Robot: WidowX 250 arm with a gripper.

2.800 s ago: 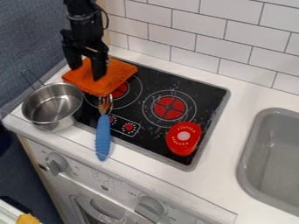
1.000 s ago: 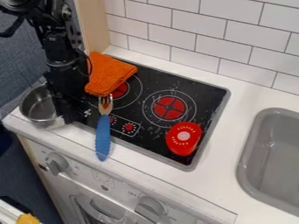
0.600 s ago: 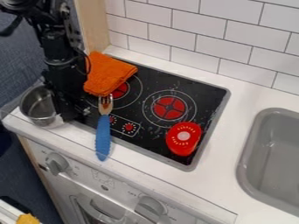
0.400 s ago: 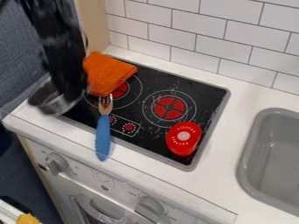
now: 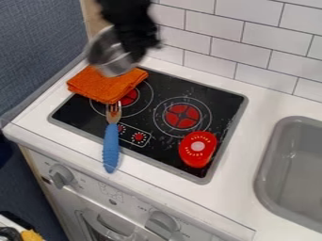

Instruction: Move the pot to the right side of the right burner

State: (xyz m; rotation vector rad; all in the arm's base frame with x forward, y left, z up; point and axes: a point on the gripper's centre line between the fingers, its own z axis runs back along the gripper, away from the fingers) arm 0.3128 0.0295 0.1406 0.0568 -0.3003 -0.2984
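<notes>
Inspected the gripper [image 5: 141,49] near the top edge, left of centre; found the jaws grasping the pot [image 5: 112,56], with the exact contact blurred. Recorded the pot against the side of the jaws towards the left of the view, with its bowl reaching lower than they do. Observed it raised off the counter [image 5: 283,106], overlapping the upper part of the folded orange cloth [image 5: 104,87] in the view. Cannot tell the height of the gap, nor the pot's precise tilt.

Located the pot well apart from the right burner [image 5: 182,116], up and to the left of it in the view. Logged the cloth across the upper left corner of the black cooktop [image 5: 154,141], partly covering the left burner [image 5: 130,97]. Found the blue-handled fork [image 5: 110,146] with prongs at the cloth's lower edge and handle running over the cooktop's near border onto the counter.

Noted the red piece [image 5: 198,148] on the cooktop's near right corner, near the right burner. Registered the grey sink [image 5: 267,155] at the right edge, and white wall tiles [image 5: 252,37] behind.
</notes>
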